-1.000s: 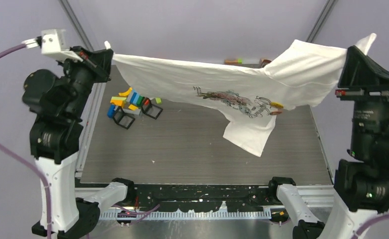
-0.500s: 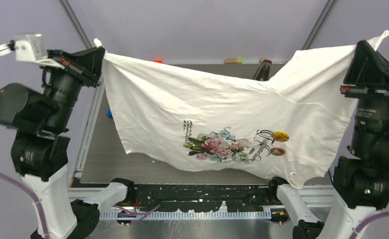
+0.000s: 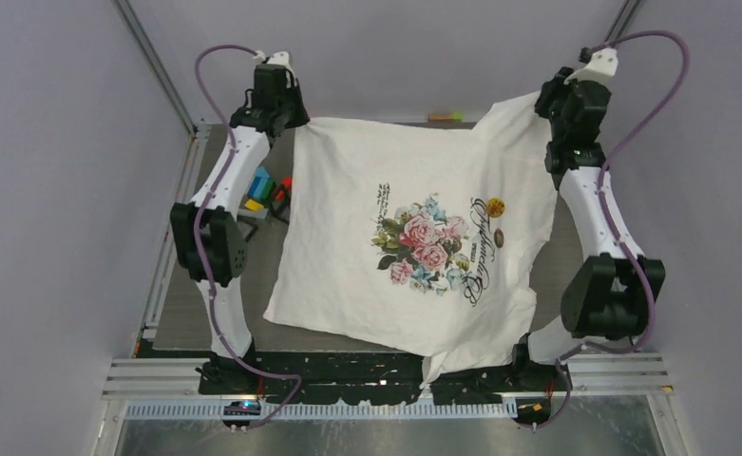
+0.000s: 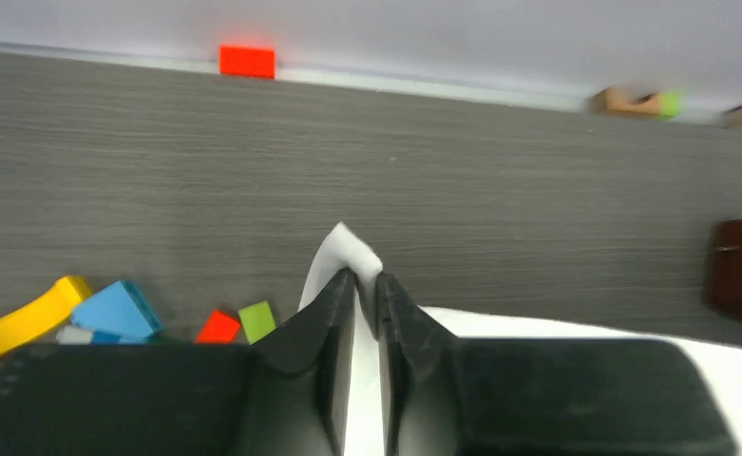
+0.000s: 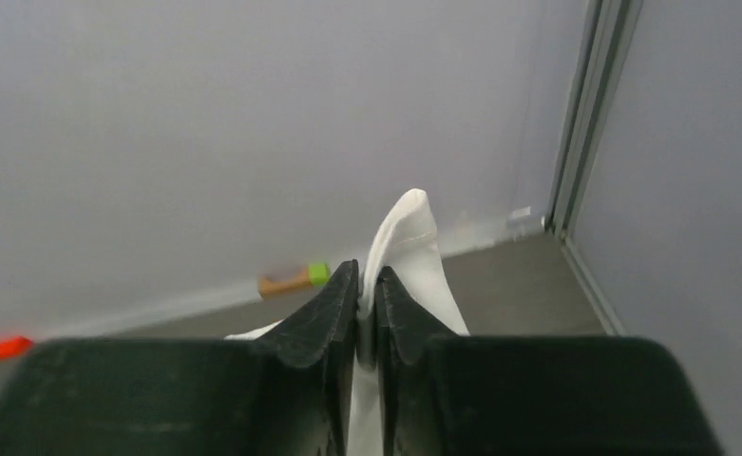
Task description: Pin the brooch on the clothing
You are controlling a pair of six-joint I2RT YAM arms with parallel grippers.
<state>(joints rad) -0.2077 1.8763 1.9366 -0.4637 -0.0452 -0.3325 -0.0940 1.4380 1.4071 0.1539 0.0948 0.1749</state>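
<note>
Jaws of your left gripper (image 4: pixel 365 281) and right gripper (image 5: pixel 367 277) clamp the T-shirt (image 3: pixel 343 199) corners; it now hangs spread over the desk (image 4: pixel 538 190), its top still aloft.

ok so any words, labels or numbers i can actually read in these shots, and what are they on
Nothing here can be read as text.
Dark cursive lettering on the T-shirt, right of the rose print: too small and ornate to read.
Small dark block of lines on the shirt, up and left of the roses: too small to read.
Both wrist views: no writing shows.
</note>
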